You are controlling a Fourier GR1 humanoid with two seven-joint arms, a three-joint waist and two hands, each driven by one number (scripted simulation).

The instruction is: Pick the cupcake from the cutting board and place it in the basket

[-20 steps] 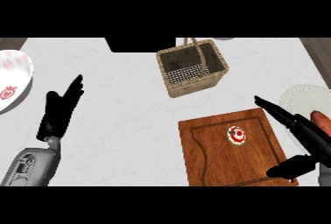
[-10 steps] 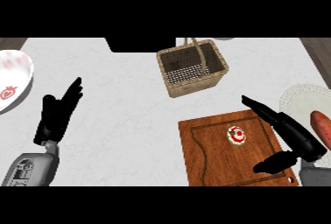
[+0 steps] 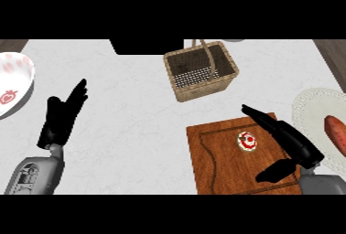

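The cupcake (image 3: 248, 140), white with a red swirl on top, sits on the wooden cutting board (image 3: 216, 160) at the lower right. My right hand (image 3: 292, 143) hovers just right of it, open, fingers stretched up and left past the cupcake, thumb spread low over the board; it does not touch the cupcake. The wicker basket (image 3: 225, 74) stands upright behind the board with nothing visible inside. My left hand (image 3: 62, 117) rests open at the left, fingers up.
A white plate (image 3: 312, 106) with a sweet potato lies at the right edge. A white bowl with red strawberry marks (image 3: 12, 83) sits at the far left. A dark block (image 3: 145, 46) stands at the counter's back.
My right hand has moved left across the board, closing in on the cupcake's right side. The left hand, cupcake and basket have stayed where they were.
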